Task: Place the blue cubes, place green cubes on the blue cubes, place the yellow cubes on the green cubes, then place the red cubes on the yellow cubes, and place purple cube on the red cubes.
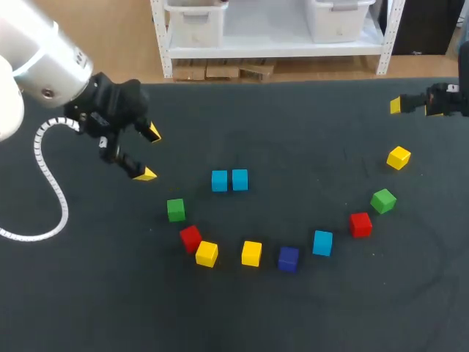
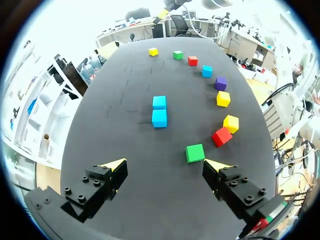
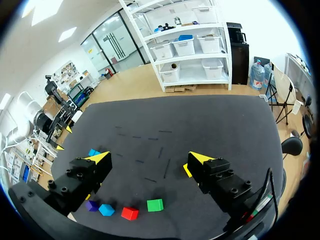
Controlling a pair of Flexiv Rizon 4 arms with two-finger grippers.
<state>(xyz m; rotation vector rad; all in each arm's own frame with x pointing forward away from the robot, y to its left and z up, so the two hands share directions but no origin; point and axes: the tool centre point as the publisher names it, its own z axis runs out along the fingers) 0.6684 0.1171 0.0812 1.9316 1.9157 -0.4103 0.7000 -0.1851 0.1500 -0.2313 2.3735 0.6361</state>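
Bench (image 1: pixel 308 132): dark mat, loose cubes spread in a near-side arc, presumably so each arm can reach its own half. Left arm (image 1: pixel 44 59) comes in over the far left. Left tool (image 1: pixel 149 153) has fingers apart and empty, with a green cube (image 1: pixel 175 210) just ahead, probably the next pick. Right tool (image 1: pixel 416 108) is at the far right edge, also apart and empty, well clear of the work. Two blue cubes (image 1: pixel 219 180) sit side by side mid-bench, which looks like the base row. A third blue cube (image 1: pixel 322 243) lies in the arc beside the purple cube (image 1: pixel 288 259). Cubes are plain, solid-coloured and square-edged; nothing is stacked yet.
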